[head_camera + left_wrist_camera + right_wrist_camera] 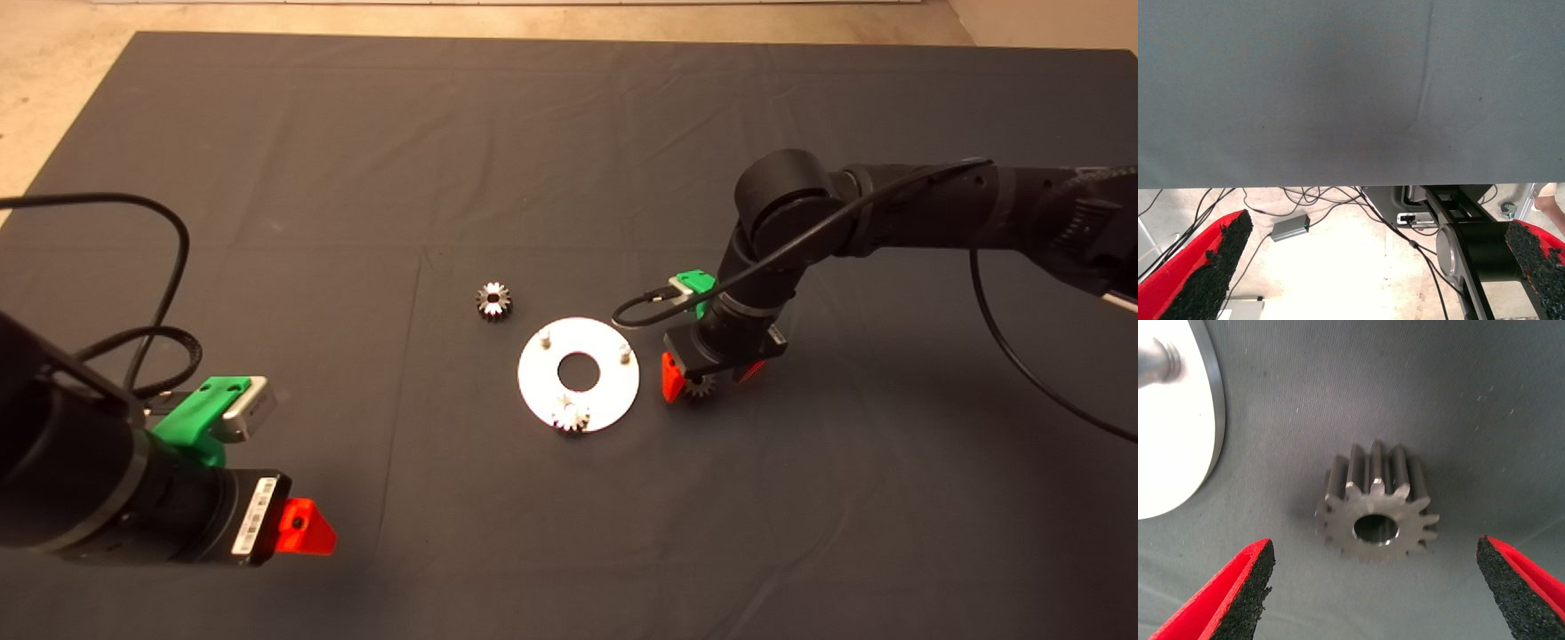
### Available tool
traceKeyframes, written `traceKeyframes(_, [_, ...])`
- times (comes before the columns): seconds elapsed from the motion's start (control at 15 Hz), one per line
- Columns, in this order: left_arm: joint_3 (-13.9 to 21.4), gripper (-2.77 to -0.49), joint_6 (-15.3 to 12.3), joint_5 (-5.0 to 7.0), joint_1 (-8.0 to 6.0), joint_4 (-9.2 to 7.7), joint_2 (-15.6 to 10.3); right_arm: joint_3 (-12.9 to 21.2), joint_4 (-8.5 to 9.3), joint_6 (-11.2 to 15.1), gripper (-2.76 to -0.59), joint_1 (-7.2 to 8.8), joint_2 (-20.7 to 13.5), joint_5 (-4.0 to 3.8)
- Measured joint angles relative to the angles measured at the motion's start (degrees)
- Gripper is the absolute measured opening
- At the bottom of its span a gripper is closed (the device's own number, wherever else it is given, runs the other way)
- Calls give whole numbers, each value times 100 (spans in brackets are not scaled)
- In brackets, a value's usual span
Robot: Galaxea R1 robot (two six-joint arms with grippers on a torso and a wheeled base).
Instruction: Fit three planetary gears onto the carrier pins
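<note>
Landmark for this report is the disc, which lies flat on the dark mat near its middle.

Carrier pins: three stand on the disc. The pin on the far-left part and the pin on the right part are bare. The third, on the near edge, carries a gear; that gear appears seated on it, though glare off the disc makes the fit hard to confirm.

Second gear: on the mat just beyond the far-left edge of the disc, apart from it, lying flat with its bore upward.

Third gear: on the mat just off the right edge of the disc, not touching it. In the right wrist view this gear lies on its face with the bore showing, and the disc rim and one pin sit beside it.

Right gripper: lowered over the third gear, right of the disc. Its fingers are spread wide, one on each side of the gear with clear mat between pads and teeth; nothing is held.

Left gripper: well to the near left of the disc, over the mat. Its fingers are wide apart and hold nothing. Its wrist view shows the mat edge, floor and loose cables.
</note>
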Motion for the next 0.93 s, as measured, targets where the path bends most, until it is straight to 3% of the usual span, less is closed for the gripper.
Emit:
traceKeyframes(0.67, [105,-49,337,0,-16,-1,-196,0,-107,-203,-155,-17,15,2])
traceKeyframes(0.93, [191,-49,619,-2,-16,-3,-522,0,-214,-405,-168,-20,15,2])
